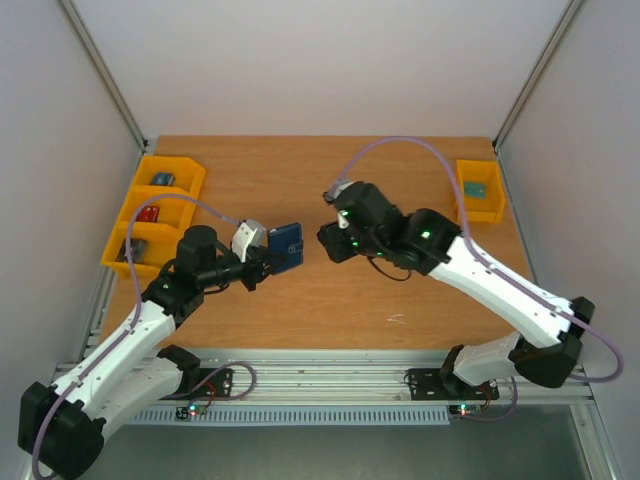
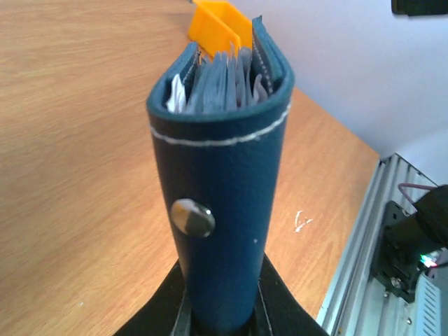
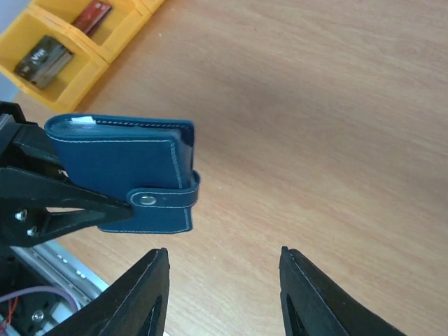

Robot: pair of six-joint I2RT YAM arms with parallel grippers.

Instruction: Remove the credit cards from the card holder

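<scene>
The dark navy card holder (image 1: 286,245) is held above the table, snapped closed by its strap and metal clasp (image 2: 192,217). My left gripper (image 1: 262,258) is shut on its lower end, one black finger on each side (image 2: 222,311). Pale grey and white edges of the credit cards (image 2: 217,87) show inside the holder's top opening; a white corner (image 3: 82,120) also peeks out in the right wrist view. My right gripper (image 3: 224,252) is open and holds nothing. It hovers just right of the card holder (image 3: 119,171), apart from it (image 1: 332,243).
Yellow bins (image 1: 150,215) with small items stand at the table's left edge, also seen in the right wrist view (image 3: 70,35). Another yellow bin (image 1: 480,190) sits at the far right. A small white scratch (image 1: 397,319) marks the wood near the front.
</scene>
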